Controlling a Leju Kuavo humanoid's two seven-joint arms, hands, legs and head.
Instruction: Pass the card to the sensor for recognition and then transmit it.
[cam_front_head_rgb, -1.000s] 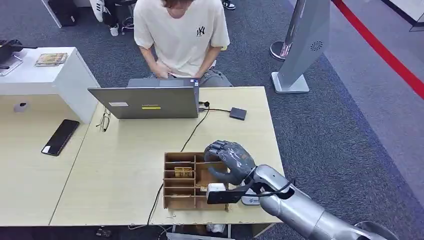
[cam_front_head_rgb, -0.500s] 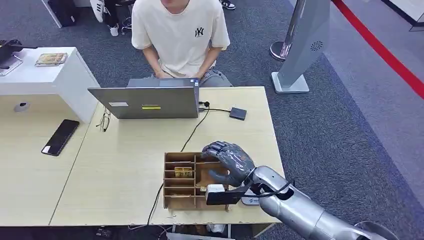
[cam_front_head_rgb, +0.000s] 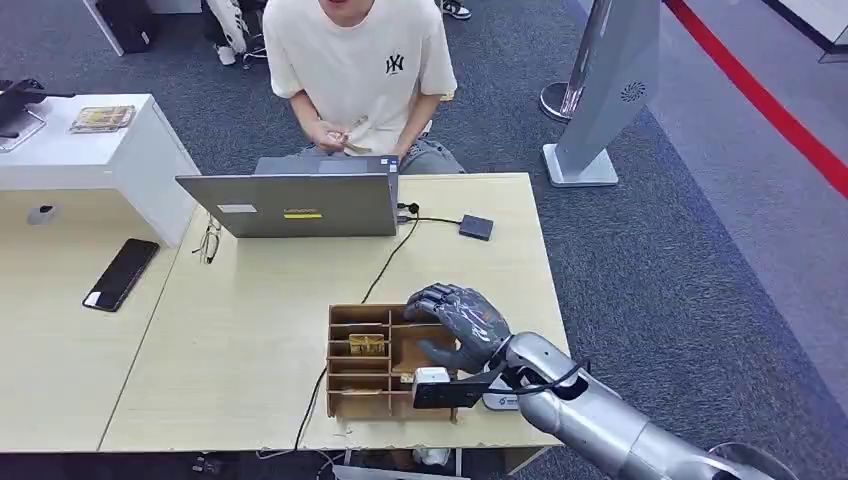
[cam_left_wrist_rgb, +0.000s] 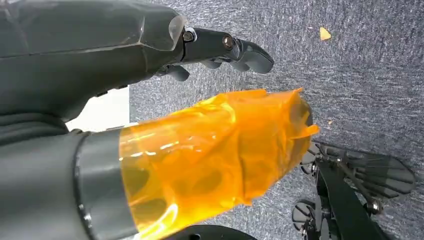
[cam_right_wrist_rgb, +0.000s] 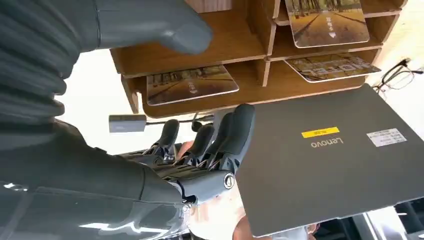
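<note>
A wooden card box (cam_front_head_rgb: 345, 400) with several slots stands near the table's front edge. One card (cam_front_head_rgb: 367, 344) lies in a left slot. My right hand (cam_front_head_rgb: 459, 324) hovers over the box's right compartment, fingers spread, holding nothing. In the right wrist view a card (cam_right_wrist_rgb: 192, 85) lies in the slot nearest my fingers (cam_right_wrist_rgb: 220, 142), and two more cards (cam_right_wrist_rgb: 327, 22) lie in other slots. The small dark sensor (cam_front_head_rgb: 476, 227) sits at the table's far right on a cable. My left hand (cam_left_wrist_rgb: 220, 47) hangs over grey carpet, fingers extended and empty, its thumb wrapped in orange film.
A grey laptop (cam_front_head_rgb: 295, 205) stands open at the table's far edge, and a person (cam_front_head_rgb: 355, 70) sits behind it. Glasses (cam_front_head_rgb: 208, 243) and a black phone (cam_front_head_rgb: 121, 273) lie to the left. A white cabinet (cam_front_head_rgb: 100, 150) stands at the far left. A cable (cam_front_head_rgb: 385, 265) runs across the table.
My right hand has barely shifted over the box. The person has lifted one hand slightly from the lap.
</note>
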